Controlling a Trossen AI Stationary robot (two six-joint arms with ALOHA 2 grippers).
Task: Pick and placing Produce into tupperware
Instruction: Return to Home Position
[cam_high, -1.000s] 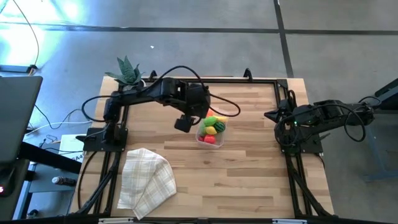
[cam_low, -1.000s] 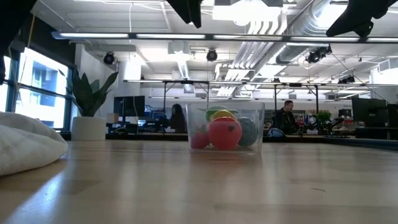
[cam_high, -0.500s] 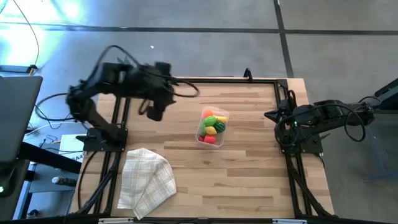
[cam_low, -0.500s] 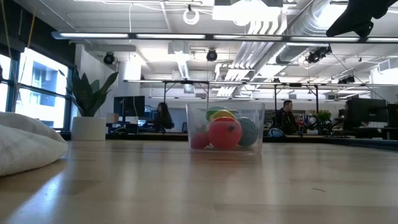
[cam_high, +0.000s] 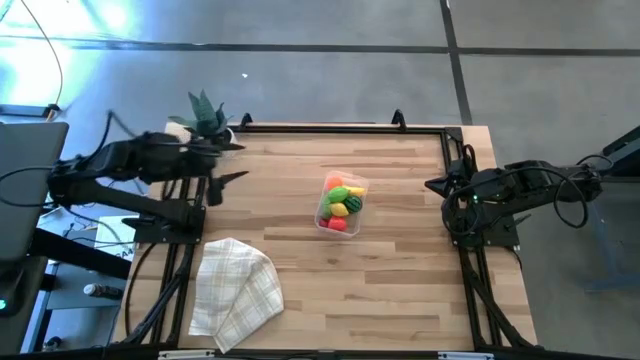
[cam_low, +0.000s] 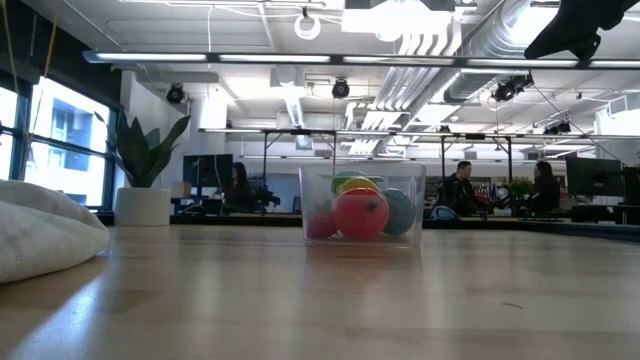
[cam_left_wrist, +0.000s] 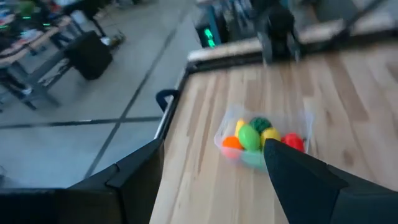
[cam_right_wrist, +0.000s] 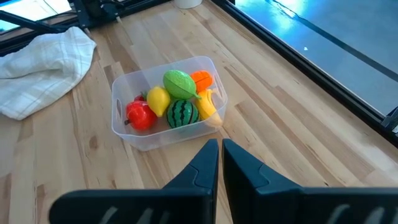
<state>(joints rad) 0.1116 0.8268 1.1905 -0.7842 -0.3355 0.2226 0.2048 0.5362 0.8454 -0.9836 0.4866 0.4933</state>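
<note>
1. The clear tub (cam_high: 338, 206) stands near the middle of my table (cam_high: 400, 290), a little toward the right arm's side. The toy fruits and vegetables (cam_right_wrist: 179, 83) are all heaped inside it: red, yellow, light green, orange and a striped dark green piece.
2. My left gripper (cam_high: 228, 162) hangs over the table's left edge, well apart from the tub. Its arm is raised high across the frame there, and its fingers (cam_left_wrist: 130, 177) are spread wide with nothing between them.
3. My right gripper (cam_right_wrist: 220, 152) is closed on nothing, the two fingers almost touching, and it points at the tub from the right edge. That arm sits folded at its base.
4. A checked cloth (cam_high: 235, 290) lies crumpled at the near left corner, and a plant (cam_high: 205, 112) stands at the far left corner.
5. The left arm is smeared in the high view. In the left wrist view one finger covers part of the tub. In the low view only a few pieces show through the tub wall.
</note>
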